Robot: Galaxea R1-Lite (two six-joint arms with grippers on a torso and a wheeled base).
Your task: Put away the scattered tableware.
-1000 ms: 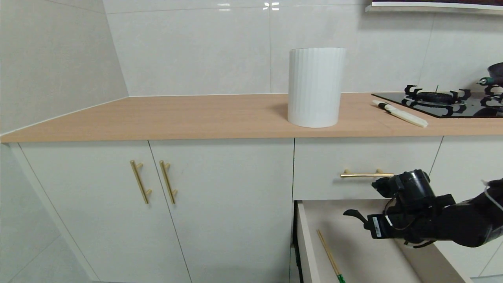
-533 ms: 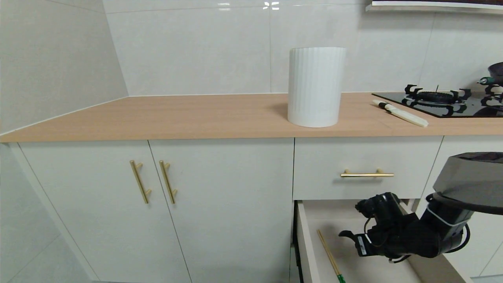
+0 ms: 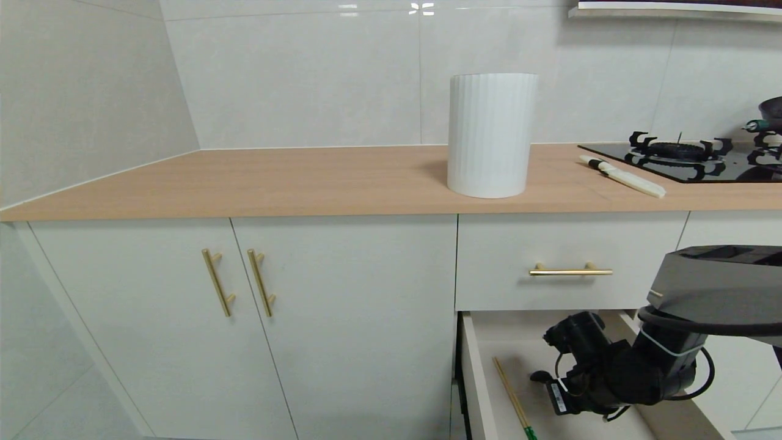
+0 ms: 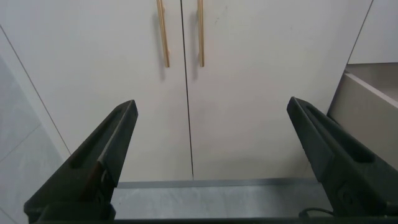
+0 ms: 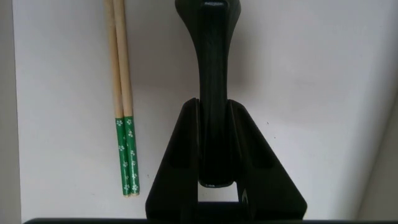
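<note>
**Head view.** Your right gripper (image 3: 550,384) sits low inside the open drawer (image 3: 473,366). Its fingers are clamped on a black utensil (image 3: 540,375), whose free end sticks out ahead of the fingertips. The chopsticks (image 3: 512,394) lie on the drawer floor just beside that free end, apart from it. I judge the step in hand to be setting the utensil down. Bring it flat onto the floor before you release, on the side of the fingers away from the chopsticks, so it does not land across them. A knife (image 3: 623,176) lies on the counter (image 3: 305,183), well apart from the fingers, near a white ribbed canister (image 3: 492,134). A small white label (image 3: 558,392) shows on the gripper body, but its print is too small to read.

**Left wrist view.** Your left gripper (image 4: 211,107) has its fingers spread wide with nothing between them. Ahead of them are cabinet doors (image 4: 249,93) with gold handles (image 4: 163,31). No writing shows.

**Right wrist view.** The fingers grip the utensil's (image 5: 211,56) handle, which runs straight out past the fingertips. The chopsticks (image 5: 121,93) lie parallel, just beside one finger, with a gap between. I cannot tell whether the utensil touches the floor. Open evenly and lift straight off so the handle is not dragged. The chopsticks' green ends carry a pale pattern, not lettering.
</note>
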